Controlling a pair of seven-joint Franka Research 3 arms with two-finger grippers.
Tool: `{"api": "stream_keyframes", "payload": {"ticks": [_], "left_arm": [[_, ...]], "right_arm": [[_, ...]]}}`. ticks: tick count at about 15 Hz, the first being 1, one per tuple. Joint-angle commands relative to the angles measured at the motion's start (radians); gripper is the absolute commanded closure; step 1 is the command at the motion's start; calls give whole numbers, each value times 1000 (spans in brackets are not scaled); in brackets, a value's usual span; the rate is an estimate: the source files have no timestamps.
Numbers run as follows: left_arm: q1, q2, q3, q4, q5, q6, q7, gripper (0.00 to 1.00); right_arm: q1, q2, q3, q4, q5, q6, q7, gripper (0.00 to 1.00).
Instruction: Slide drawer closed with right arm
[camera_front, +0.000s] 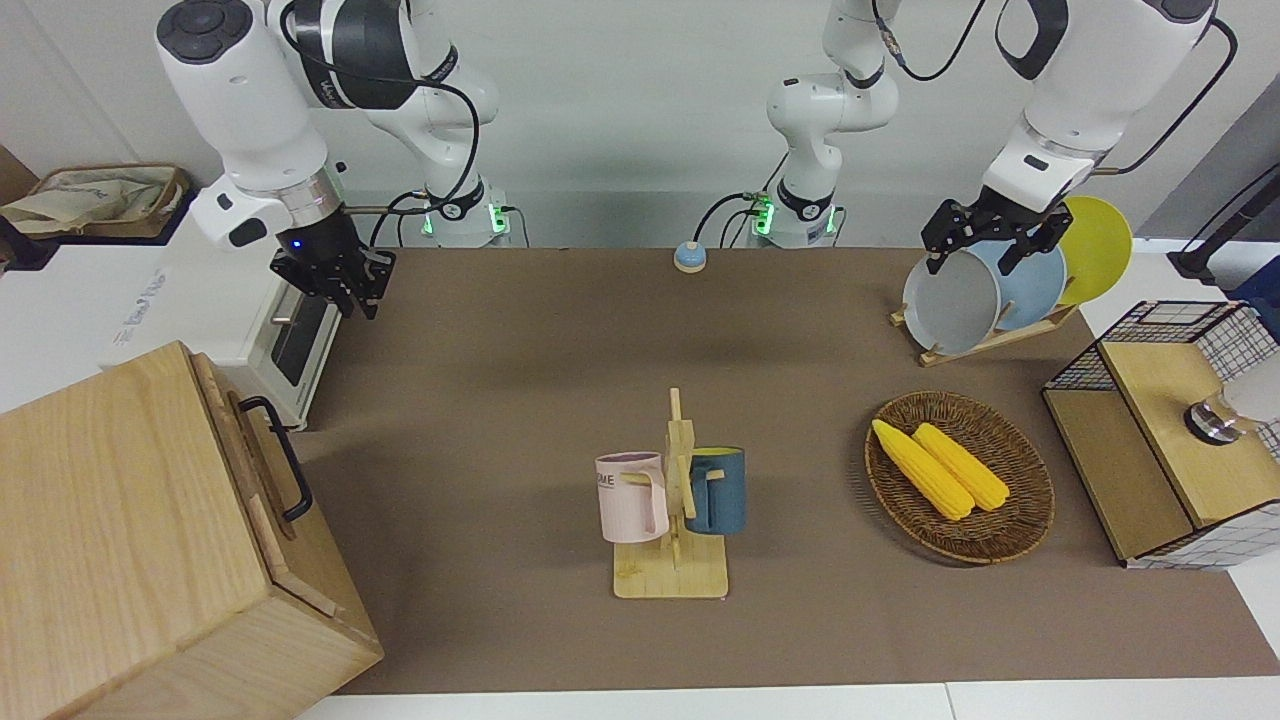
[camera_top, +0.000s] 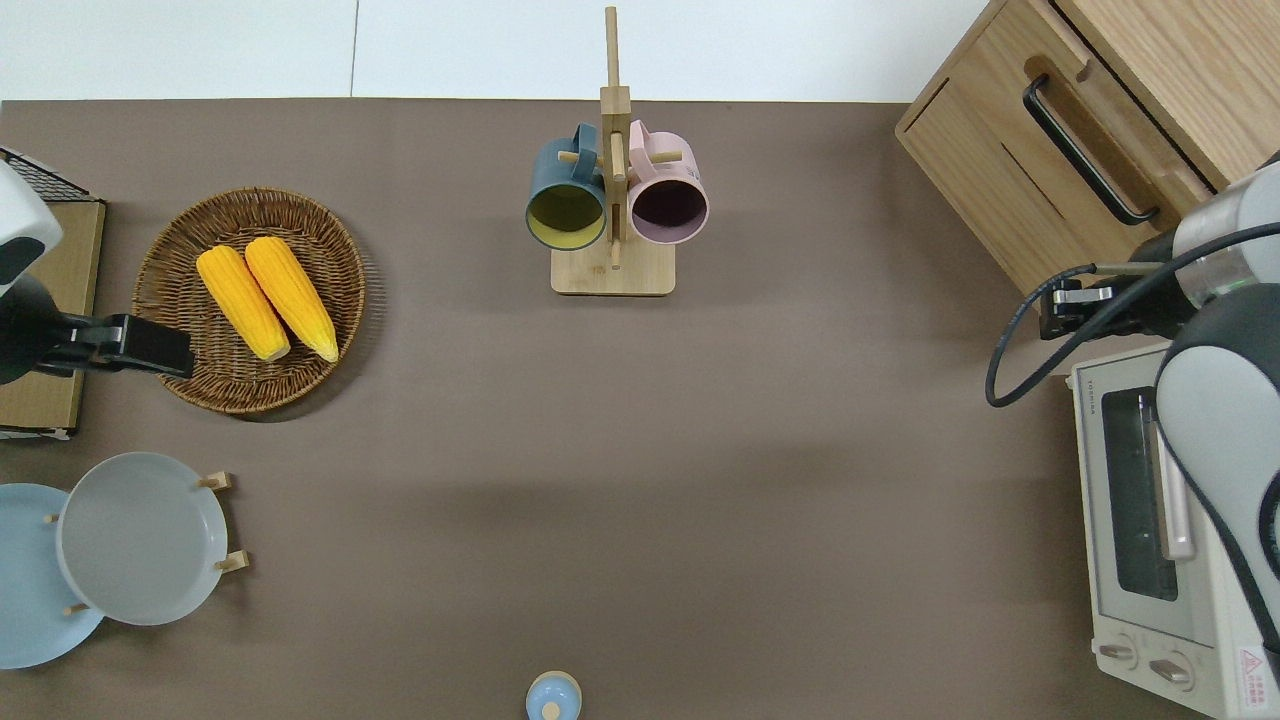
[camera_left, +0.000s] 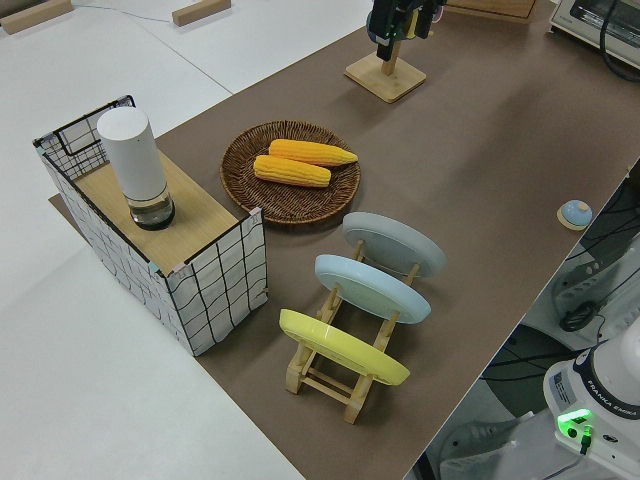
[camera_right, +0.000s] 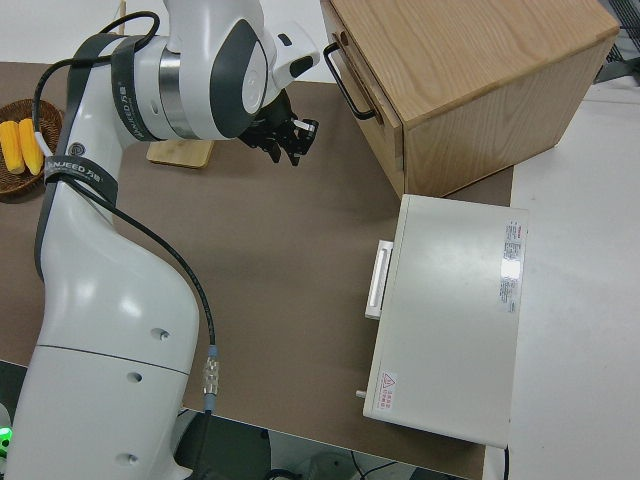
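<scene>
Pale-wood cabinet (camera_front: 140, 530), drawer (camera_top: 1095, 140) seated near flush at the right arm's end of the table.
Cabinet first: its drawer front, with black loop handle (camera_top: 1085, 150), looks pushed in, so a further shove risks shifting the whole cabinet. White toaster oven (camera_top: 1150, 530) next: it stands just beside the cabinet, nearer the robots, and a careless elbow swing could knock it. Right gripper (camera_front: 335, 285) hangs over the table edge by the oven, apart from the handle; finger spread cannot be told. Left arm parked.
</scene>
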Motion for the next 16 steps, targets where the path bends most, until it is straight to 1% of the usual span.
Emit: {"api": "stream_keyframes", "payload": {"ticks": [1,2,5,9,10,11,12,16], "left_arm": [[-7,-4,0,9,18,-18,-10,7],[-7,-4,0,10,18,-18,-10,7],[-7,-4,0,9,18,-18,-10,7],[-7,-4,0,10,18,-18,-10,7],[-7,-4,0,10,18,-18,-10,7],[-7,-4,0,10,18,-18,-10,7],[-7,-4,0,10,18,-18,-10,7],[-7,-4,0,10,18,-18,-10,7]], "right_arm": [[-5,-19,12,-19,-30,11,-3,15],[-5,-14,12,-11,-30,9,-5,13],[-3,-13,14,-5,-27,11,-5,13],[-2,-10,17,-4,-29,12,-6,13],[0,-2,18,1,-29,11,-9,13],[4,1,18,18,-27,11,-9,13],[4,4,18,25,-26,9,-11,13],[11,4,18,30,-19,-9,-16,13]]}}
